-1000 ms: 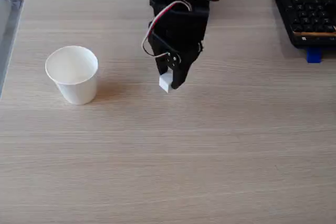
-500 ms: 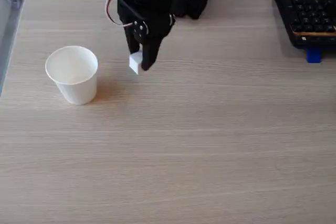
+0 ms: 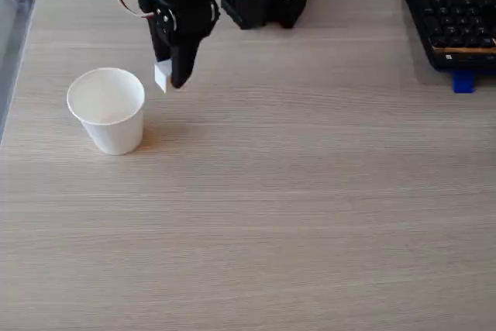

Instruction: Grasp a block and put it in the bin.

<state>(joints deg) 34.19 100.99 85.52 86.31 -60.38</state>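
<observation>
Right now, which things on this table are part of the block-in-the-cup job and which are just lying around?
Part of the job:
- white block, held in the gripper
- white paper cup, upright, to the left of the gripper in the fixed view

Just lying about:
- black keyboard at the right edge
- small blue piece just in front of it

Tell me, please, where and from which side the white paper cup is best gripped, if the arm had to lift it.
Probably at the rim. The paper cup stands upright with its mouth open, and its wall tapers toward the base, so a side grip could slip. Coming from above, one finger inside and one outside the rim, looks safest. The gripper first has to let go of the block.
</observation>
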